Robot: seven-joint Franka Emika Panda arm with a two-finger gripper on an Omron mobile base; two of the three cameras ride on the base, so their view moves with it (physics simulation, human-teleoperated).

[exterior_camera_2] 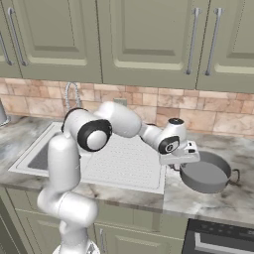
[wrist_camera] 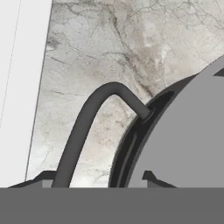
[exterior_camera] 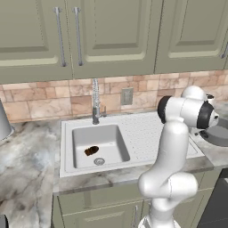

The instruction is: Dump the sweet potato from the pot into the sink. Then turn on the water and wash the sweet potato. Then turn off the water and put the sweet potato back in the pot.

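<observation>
The sweet potato point(exterior_camera: 91, 150), a small dark brown lump, lies in the sink point(exterior_camera: 133, 133) basin close to the round drain point(exterior_camera: 99, 161). No stream falls from the chrome faucet point(exterior_camera: 95, 102). To the right of the drainboard, the dark grey pot point(exterior_camera_2: 206, 173) sits on the marble counter, with nothing inside it. My gripper point(exterior_camera_2: 174, 166) is at the pot's left side. In the hand view my gripper point(wrist_camera: 96, 177) straddles the pot wall point(wrist_camera: 131, 144) where the curved handle point(wrist_camera: 87, 122) joins it, one tip outside and one inside, not shut on the pot.
A pale grey cylinder point(exterior_camera: 3, 122) stands at the counter's far left. Olive wall cabinets point(exterior_camera_2: 149, 39) hang above a brick backsplash with an outlet point(exterior_camera: 127, 95). A dark stove point(exterior_camera_2: 218, 238) adjoins the counter at the lower right. My arm's elbow point(exterior_camera: 187, 111) hangs over the drainboard.
</observation>
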